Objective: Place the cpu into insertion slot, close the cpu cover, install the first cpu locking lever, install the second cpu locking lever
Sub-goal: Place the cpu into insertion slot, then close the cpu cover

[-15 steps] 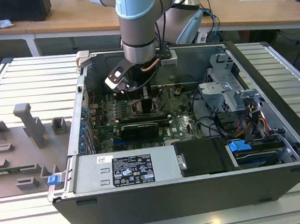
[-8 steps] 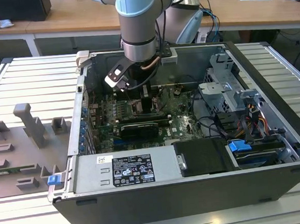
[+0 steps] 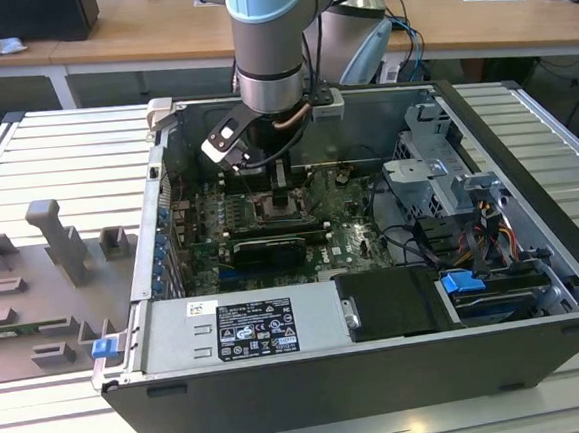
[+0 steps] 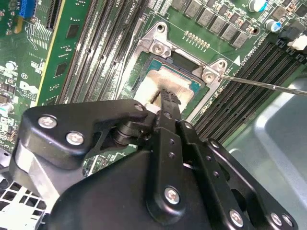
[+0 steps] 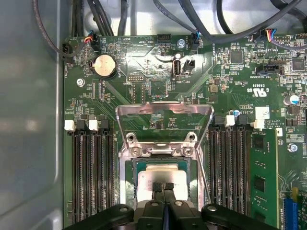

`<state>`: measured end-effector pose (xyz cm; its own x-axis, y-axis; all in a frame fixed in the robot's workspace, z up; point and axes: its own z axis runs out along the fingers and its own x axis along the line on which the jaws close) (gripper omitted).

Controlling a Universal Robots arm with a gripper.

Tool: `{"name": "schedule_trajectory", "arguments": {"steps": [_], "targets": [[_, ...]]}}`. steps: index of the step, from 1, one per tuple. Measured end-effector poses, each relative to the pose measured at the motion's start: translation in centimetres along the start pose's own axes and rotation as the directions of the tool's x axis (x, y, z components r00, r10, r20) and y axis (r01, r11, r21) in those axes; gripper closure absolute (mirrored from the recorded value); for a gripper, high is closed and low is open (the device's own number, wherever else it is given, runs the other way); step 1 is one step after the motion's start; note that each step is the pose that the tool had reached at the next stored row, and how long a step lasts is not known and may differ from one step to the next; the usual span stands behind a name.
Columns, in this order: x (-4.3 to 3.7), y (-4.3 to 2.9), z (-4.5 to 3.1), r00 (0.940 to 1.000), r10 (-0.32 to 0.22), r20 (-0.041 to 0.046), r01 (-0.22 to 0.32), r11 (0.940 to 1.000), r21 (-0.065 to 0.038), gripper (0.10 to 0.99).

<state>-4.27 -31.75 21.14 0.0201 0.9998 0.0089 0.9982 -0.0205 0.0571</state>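
Plainly, in the exterior view the gripper (image 3: 286, 192) hangs low inside the open computer case (image 3: 525, 148), right over the green motherboard (image 3: 356, 236). Its own bulk hides whatever lies directly beneath it, so contact cannot be judged from there.

In the second wrist view the cpu (image 4: 175, 81) lies flat in the insertion slot (image 4: 158, 45), its pale face framed by the silvery rim. The fingertips (image 4: 168, 98) are slightly apart with nothing between them, at the chip's near edge. Whether they touch it or sit just clear, I cannot tell. The gripper's black housing covers the near side of the socket. A thin wire locking lever (image 4: 259, 85) juts out to one side and looks unhooked.

In the first wrist view the cpu cover (image 5: 163, 110) stands swung open on its hinge beyond the socket, between the banks of memory slots (image 5: 91, 167). By my judgement the chip is light, stiff and smooth-faced, best taken by its edges, and the contacts under it are easily damaged. The cover is thin, springy sheet metal, best pushed at its free bar.
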Motion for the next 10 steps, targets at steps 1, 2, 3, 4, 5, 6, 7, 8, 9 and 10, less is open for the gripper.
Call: {"name": "schedule_trajectory", "arguments": {"steps": [1, 2, 3, 4, 5, 6, 7, 8, 9, 10], "targets": [[0.0, 0.01, 0.0, 1.0, 0.0, 0.0001, 0.0, 1.0, 0.0, 0.98], [0.0, 0.01, 0.0, 1.0, 0.0, 0.0, 0.0, 1.0, 0.0, 0.98], [0.0, 0.01, -0.05, 1.0, 0.0, 0.0003, 0.0, 1.0, 0.0, 0.98], [-0.01, 0.01, -0.09, 1.0, 0.0, 0.0005, 0.0, 1.0, 0.001, 0.98], [0.0, 0.01, -0.11, 1.0, 0.0, 0.0001, 0.0, 1.0, 0.001, 0.98], [0.0, 0.01, -0.14, 1.0, 0.0, 0.0001, 0.0, 1.0, 0.001, 0.98], [0.0, 0.02, -0.17, 1.0, 0.0, 0.0, 0.0, 1.0, 0.001, 0.98], [0.0, 0.02, -0.2, 1.0, 0.0, 0.0, 0.0, 1.0, 0.001, 0.98], [0.0, 0.02, -0.22, 1.0, 0.0, 0.0001, 0.0, 1.0, 0.001, 0.98], [0.0, 0.02, -0.25, 1.0, 0.0, 0.0002, 0.0, 1.0, 0.001, 0.98]]}}
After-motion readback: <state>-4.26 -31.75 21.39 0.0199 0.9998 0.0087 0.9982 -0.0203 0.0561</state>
